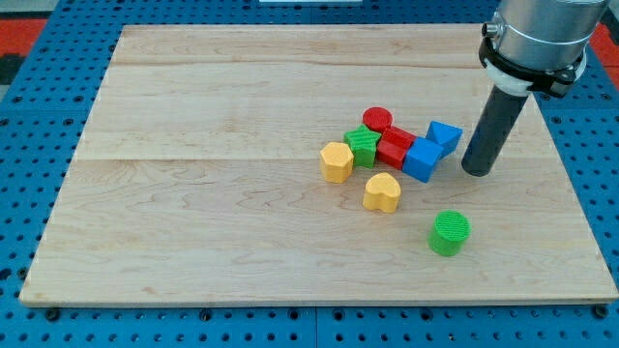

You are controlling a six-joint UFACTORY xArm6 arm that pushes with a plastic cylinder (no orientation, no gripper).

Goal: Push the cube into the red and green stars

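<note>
A blue cube (422, 159) sits right of centre on the wooden board, touching a red star (395, 147) on its left. A green star (363, 145) touches the red star's left side. My tip (476, 170) is just to the right of the blue cube, a short gap away from it. A second blue block (444, 135) lies at the cube's upper right, between the cube and the rod.
A red cylinder (377, 120) sits above the stars. A yellow block (337, 161) lies left of the green star. A yellow heart (382, 192) lies below the cluster. A green cylinder (450, 233) stands lower right. The wooden board (193, 193) rests on a blue pegboard.
</note>
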